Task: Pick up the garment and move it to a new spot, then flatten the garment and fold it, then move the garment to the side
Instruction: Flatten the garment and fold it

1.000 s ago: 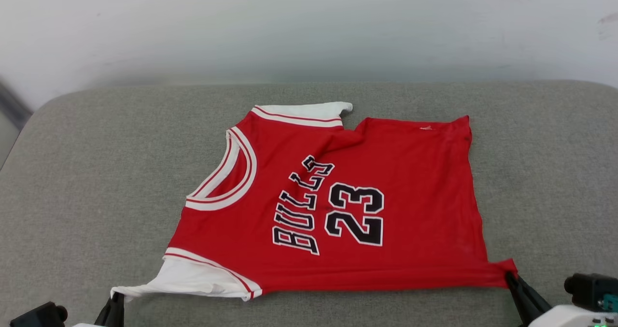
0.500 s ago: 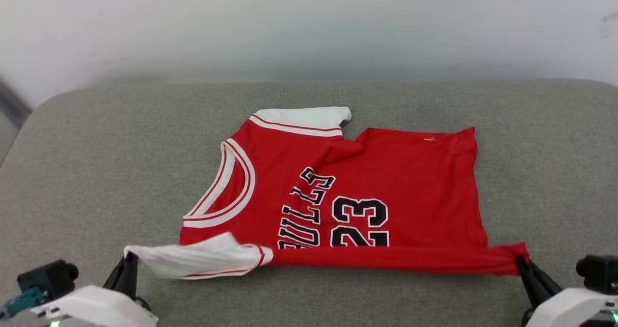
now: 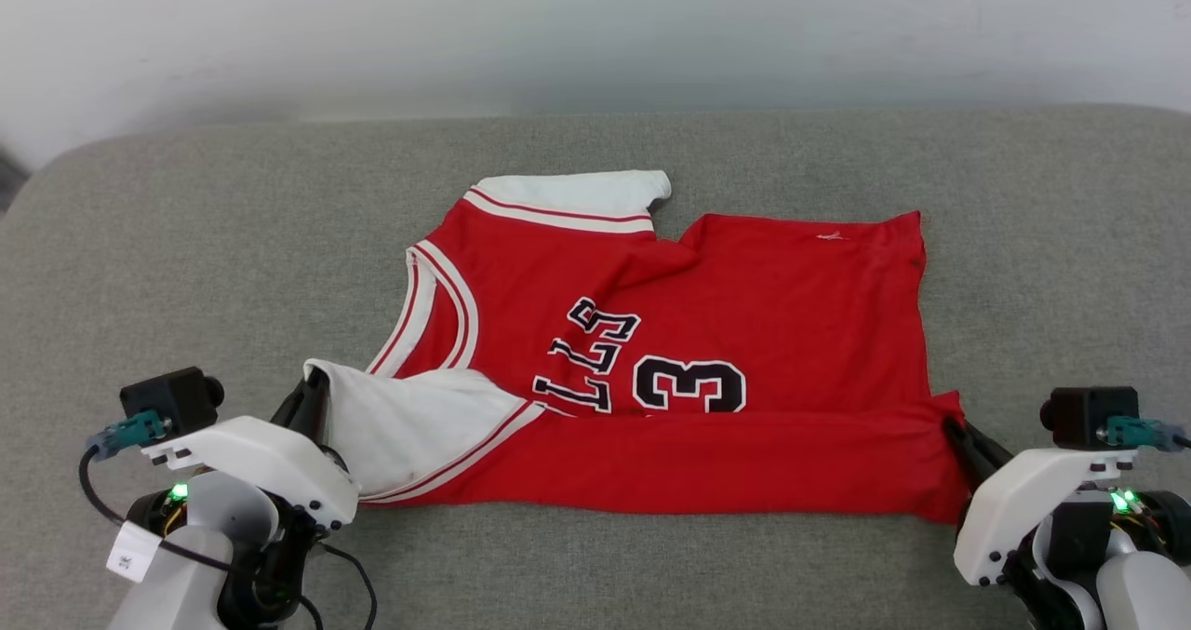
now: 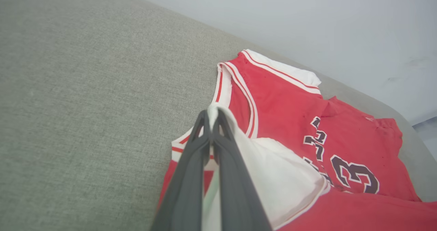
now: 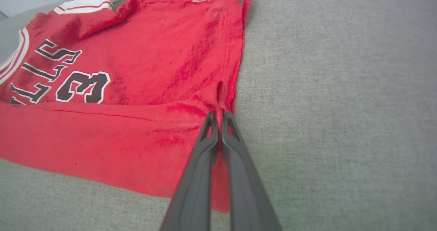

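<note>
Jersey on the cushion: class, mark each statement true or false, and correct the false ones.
1. The left fingers pinch the near white sleeve of the jersey. True.
2. The right fingers are spread open above the cushion. False: they are shut on the jersey's red hem corner.
3. The whole chest print is on show. False: the near edge, folded over it, hides part, leaving "LLS" and "3".
4. The jersey lies on a grey cushion. True.
</note>
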Tool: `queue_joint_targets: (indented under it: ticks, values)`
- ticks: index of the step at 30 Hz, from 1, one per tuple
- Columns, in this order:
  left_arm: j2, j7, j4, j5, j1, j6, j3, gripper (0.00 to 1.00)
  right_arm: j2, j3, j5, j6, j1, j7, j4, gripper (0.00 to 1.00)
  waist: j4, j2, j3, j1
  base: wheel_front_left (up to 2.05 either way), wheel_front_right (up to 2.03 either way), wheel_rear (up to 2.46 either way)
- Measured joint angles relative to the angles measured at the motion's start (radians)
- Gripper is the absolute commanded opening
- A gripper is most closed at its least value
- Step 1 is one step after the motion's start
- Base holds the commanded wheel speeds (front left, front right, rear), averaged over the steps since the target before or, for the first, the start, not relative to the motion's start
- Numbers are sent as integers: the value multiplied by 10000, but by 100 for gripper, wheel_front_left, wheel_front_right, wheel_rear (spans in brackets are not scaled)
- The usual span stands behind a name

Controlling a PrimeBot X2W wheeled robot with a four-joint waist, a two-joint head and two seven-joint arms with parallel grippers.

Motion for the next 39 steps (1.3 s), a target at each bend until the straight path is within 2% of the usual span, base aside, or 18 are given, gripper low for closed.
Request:
queue_joint_targets:
  ticks: [9, 10, 11, 17, 22, 26, 31, 36, 39]
  values:
    - [-539, -44, 2648, -180, -1249, -809, -345, 0, -506, 1198, 336, 0, -1208, -825, 1983, 0, 6, 0, 561, 1, 0, 0, 0]
    - [-606, -21, 2874, -221, -1318, -917, -397, 0, -535, 1279, 424, -2, -1284, -934, 2148, 24, 6, 0, 591, 0, 0, 0, 0]
    - [-750, -23, 3517, -286, -1568, -1112, -454, 100, -564, 1557, 673, -2, -1467, -1254, 2539, 100, -12, 0, 640, 0, 0, 0, 0]
    - [-713, -278, 4305, -322, -1858, -1344, -408, 100, -600, 1720, 922, -2, -1569, -2623, 2702, 100, -57, 0, 477, 0, 0, 0, 0]
    - [-303, -222, 4506, -307, -1892, -1360, -341, 100, -591, 1647, 821, -2, -1480, -3645, 2443, 100, -101, 0, 231, 0, 0, 0, 0]
    - [98, 205, 4234, -265, -1890, -1312, -368, 100, -531, 1473, 660, -2, -1219, -3927, 2033, 100, -156, 0, 46, 0, 0, 0, 0]
    - [892, 1396, 3308, -376, -1732, -1239, -401, 100, -364, 1162, 320, -2, -819, -3864, 1256, 100, -255, 0, -104, 0, 0, 0, 0]
    - [1728, 3710, 1923, -817, -1181, -1162, -708, 100, -90, 869, 2, -2, -348, -3630, 408, 100, -367, 0, -105, -1, 0, 0, 0]
    - [2136, 4661, 1074, -1143, -803, -972, -708, 100, 69, 786, -98, -2, -279, -3524, -31, 100, -461, 0, -8, 0, 0, 0, 0]
